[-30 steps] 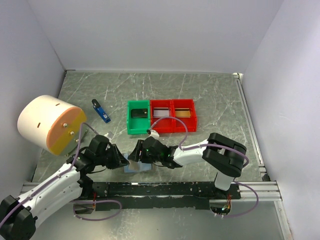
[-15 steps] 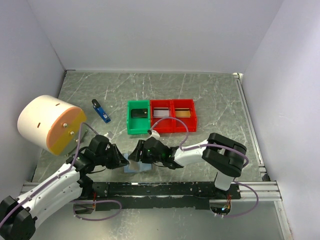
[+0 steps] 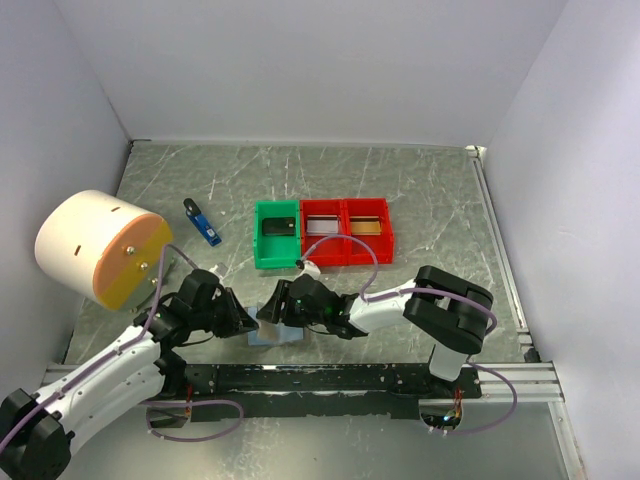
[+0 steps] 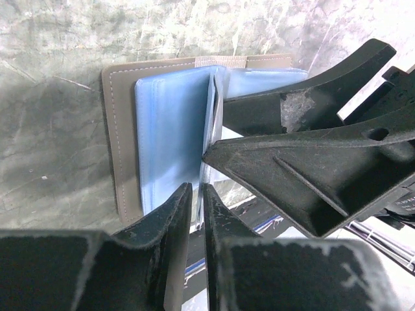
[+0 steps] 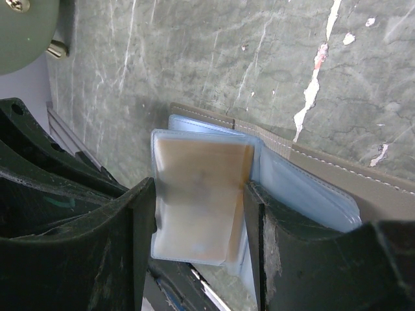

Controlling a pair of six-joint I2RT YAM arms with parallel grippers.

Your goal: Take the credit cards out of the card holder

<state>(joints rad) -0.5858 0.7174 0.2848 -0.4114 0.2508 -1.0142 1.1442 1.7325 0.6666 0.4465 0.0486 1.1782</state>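
Observation:
The card holder (image 3: 272,336) lies open near the table's front edge, between both grippers. In the left wrist view it shows a grey stitched cover (image 4: 120,136) and pale blue plastic sleeves. My left gripper (image 4: 196,194) is shut on the lower edge of one upright sleeve. It also shows in the top view (image 3: 243,322). My right gripper (image 5: 200,227) is open, its jaws on either side of a raised sleeve holding a tan card (image 5: 198,194). In the top view the right gripper (image 3: 272,310) is right above the holder.
A green tray (image 3: 277,250) and two red trays (image 3: 346,250) stand in a row behind the holder, each with a card inside. A blue-and-black gadget (image 3: 203,223) lies at back left. A large white and orange cylinder (image 3: 98,248) stands at the left.

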